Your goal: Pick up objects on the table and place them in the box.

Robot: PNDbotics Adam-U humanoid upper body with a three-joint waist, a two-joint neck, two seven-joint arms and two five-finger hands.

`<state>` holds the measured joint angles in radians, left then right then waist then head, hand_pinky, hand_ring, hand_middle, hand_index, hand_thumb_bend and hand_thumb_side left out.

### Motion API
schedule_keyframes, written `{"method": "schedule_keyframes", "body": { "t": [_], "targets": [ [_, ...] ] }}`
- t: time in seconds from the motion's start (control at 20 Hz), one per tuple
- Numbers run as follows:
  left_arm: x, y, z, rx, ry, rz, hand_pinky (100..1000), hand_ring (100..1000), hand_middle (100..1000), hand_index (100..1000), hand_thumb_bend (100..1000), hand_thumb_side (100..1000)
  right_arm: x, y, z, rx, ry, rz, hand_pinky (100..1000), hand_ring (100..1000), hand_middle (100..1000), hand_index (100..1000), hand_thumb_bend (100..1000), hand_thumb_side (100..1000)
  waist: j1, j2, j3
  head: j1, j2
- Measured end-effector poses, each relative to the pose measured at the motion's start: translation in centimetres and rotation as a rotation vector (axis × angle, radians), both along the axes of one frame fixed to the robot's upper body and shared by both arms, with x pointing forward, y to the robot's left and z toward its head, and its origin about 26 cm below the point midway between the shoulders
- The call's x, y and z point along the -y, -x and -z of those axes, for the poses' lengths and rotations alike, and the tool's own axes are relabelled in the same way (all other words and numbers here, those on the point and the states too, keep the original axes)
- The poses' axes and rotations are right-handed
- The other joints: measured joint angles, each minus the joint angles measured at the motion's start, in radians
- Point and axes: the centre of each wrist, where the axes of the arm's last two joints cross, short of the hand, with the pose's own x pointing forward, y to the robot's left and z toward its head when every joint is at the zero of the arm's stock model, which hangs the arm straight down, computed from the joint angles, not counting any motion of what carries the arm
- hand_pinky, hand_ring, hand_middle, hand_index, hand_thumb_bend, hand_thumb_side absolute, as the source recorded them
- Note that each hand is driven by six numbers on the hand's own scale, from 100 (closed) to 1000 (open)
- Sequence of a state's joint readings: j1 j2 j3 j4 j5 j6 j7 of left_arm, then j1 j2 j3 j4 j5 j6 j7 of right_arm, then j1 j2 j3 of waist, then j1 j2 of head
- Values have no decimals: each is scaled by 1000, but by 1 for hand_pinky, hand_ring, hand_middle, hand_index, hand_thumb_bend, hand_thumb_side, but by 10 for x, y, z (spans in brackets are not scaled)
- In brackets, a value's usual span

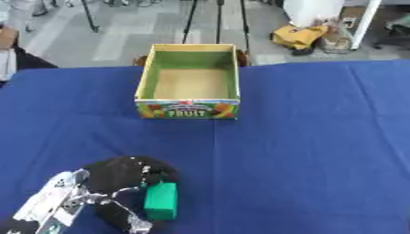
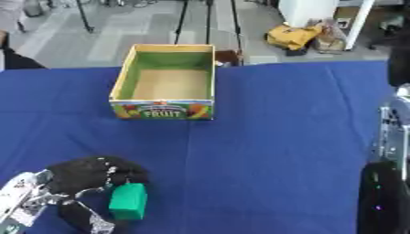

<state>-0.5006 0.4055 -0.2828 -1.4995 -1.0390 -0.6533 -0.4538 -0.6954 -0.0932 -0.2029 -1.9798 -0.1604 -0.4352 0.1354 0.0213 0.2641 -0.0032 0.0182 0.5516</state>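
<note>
A green block point(image 1: 161, 200) lies near the table's front left, long side pointing away from me. My left hand point(image 1: 120, 180), black with a silver wrist, comes in from the lower left corner. Its fingers curl over the block's far end and its thumb point(image 1: 128, 219) bends in at the near end, but the block is not pinched between them. I cannot tell whether the block is off the cloth. The open fruit box point(image 1: 189, 106), green inside with a bare cardboard floor, stands at the back centre with nothing in it. My right hand point(image 2: 383, 196) shows dark above its silver wrist at the right edge.
A blue cloth point(image 1: 320, 151) covers the whole table. Between the block and the box there is only cloth. The silver right wrist point(image 2: 392, 128) stands along the right edge. Beyond the far table edge are floor, stand legs and a yellow bundle point(image 1: 298, 35).
</note>
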Motion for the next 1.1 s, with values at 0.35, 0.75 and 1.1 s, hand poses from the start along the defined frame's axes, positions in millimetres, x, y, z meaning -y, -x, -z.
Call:
{"method": "schedule_keyframes", "body": {
  "t": [0.35, 0.75, 1.1],
  "targets": [
    [0, -1, 2, 11, -7, 18, 841, 871, 797, 958, 322, 1000, 0, 0, 0, 0, 0, 1, 766, 836, 578, 830, 100, 849, -4, 1, 0, 3, 0],
    [1, -1, 2, 8, 7, 24, 836, 857, 772, 922, 279, 1000, 2, 0, 0, 0, -3, 5, 766, 837, 578, 830, 100, 846, -4, 1, 0, 5, 0],
    [2, 0, 2, -4, 33, 27, 807, 826, 721, 815, 100, 1000, 2, 0, 0, 1, -3, 5, 766, 839, 575, 832, 100, 842, -4, 1, 3, 6, 0]
  ]
}}
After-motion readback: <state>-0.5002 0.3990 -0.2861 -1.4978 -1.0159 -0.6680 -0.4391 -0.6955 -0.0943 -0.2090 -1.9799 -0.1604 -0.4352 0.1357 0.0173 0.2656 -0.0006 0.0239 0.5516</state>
